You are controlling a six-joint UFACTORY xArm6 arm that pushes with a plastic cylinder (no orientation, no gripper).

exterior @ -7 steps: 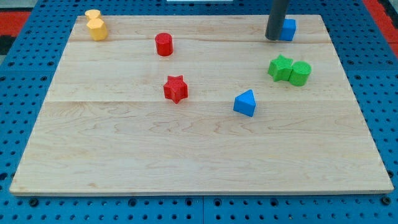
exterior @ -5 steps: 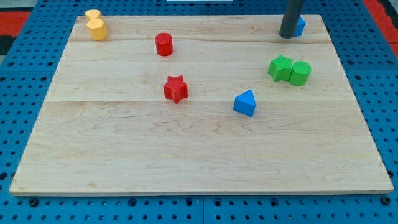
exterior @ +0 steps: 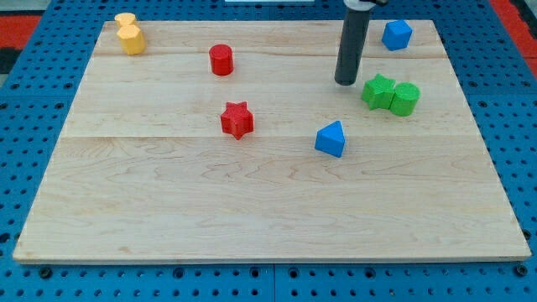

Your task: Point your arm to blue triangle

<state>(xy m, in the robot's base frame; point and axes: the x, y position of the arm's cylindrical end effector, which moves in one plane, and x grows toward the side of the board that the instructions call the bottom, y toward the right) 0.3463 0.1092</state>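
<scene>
At the far left corner of the bench (exterior: pixel 168 193), two yellow blocks (exterior: pixel 128 33) are seen touching. Further right, a red cylinder (exterior: pixel 221 59) and a red star (exterior: pixel 237 119) are found. The blue triangle (exterior: pixel 331 138) is placed right of centre. My tip (exterior: pixel 345 82) is held just beyond it, apart from it, so the pointing is judged nearly done; a short approach is left. No jaws are fitted. Right of the tip, a green star (exterior: pixel 378 91) is touched by a green cylinder (exterior: pixel 405 98); a blue block (exterior: pixel 397 34) is set at the far right.
</scene>
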